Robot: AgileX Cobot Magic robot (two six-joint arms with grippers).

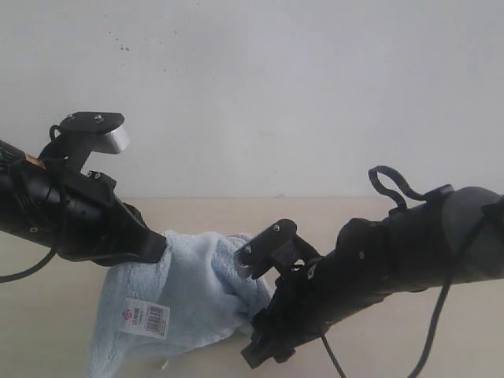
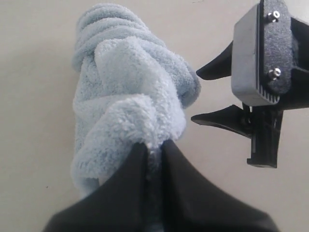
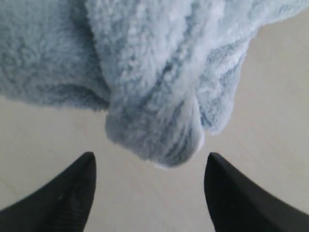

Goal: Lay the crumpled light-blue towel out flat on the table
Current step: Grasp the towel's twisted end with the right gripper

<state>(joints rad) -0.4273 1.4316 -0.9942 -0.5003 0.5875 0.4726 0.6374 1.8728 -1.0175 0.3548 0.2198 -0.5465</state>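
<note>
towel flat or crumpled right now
Crumpled: the towel is bunched in thick folds, one end pinched by the left end effector.

A plain white wall (image 1: 260, 87) stands behind everything I reach for, filling the background, with a few small dark specks (image 1: 124, 48) scattered toward its upper left.

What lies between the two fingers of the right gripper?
In the right wrist view, the tip of a fold of the towel reaches level with the fingertips of the open right gripper; further in, only bare table shows between them.
</note>
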